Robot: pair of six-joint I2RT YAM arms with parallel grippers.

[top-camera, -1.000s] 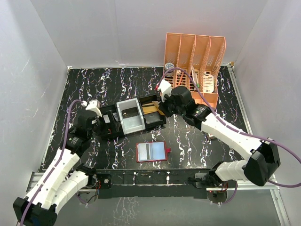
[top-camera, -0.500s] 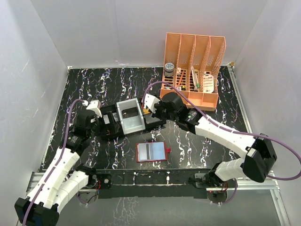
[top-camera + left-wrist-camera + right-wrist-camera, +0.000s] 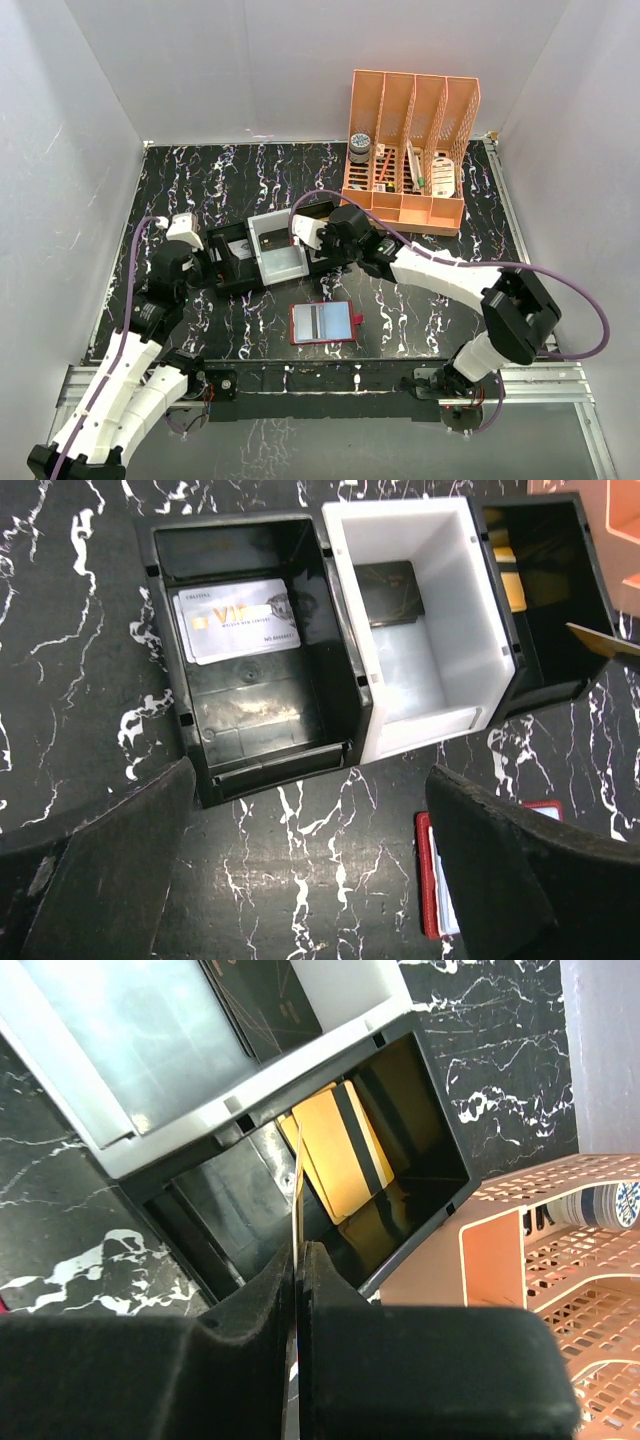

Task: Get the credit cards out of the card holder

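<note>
Mostly done, I'd say: two silver cards (image 3: 238, 620) and an orange card (image 3: 340, 1150) sat in the tray (image 3: 270, 765). The right gripper (image 3: 300, 1260) pinched a thin card (image 3: 299, 1190) above it, and the left gripper (image 3: 310, 820) gaped empty. The red card holder (image 3: 322, 322) lay open just in front of the tray, seemingly with one grey card left inside.

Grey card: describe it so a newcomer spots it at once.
Mid-table sits a black tray with three compartments side by side. The grey card lies flat in the left one, against its far wall. It is the upper of the tray's only two pale cards: the white insert holds a dark card, the right compartment orange cards.
</note>
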